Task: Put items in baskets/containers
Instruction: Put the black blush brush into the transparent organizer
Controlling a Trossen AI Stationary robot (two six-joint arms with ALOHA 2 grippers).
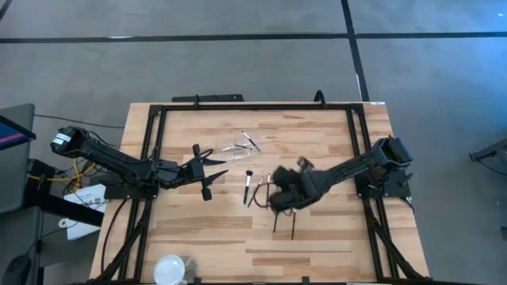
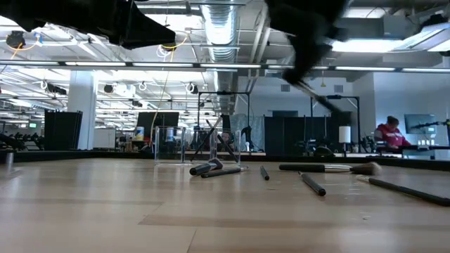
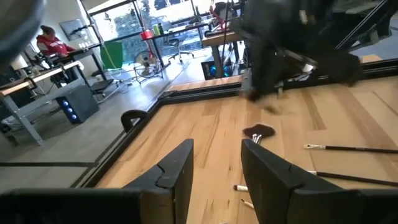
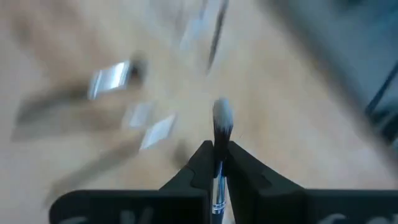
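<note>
Between right gripper [image 4: 217, 163] fingers: pinched slim brush [image 4: 220, 124], silver ferrule, pale-tipped bristles; left gripper [image 3: 216, 163] spread.

Matt pale wood table [image 1: 317, 150], clear glossy plastic container [image 1: 235, 146], shiny metal-ferruled brushes [image 2: 325, 168].

My right gripper [image 4: 216, 163] pinches a brush [image 4: 221, 124], but its handle runs off the picture's bottom edge. Behind it the table [image 4: 273, 124] is all smeared. My clear container [image 1: 235, 146] looks tiny from above.
</note>
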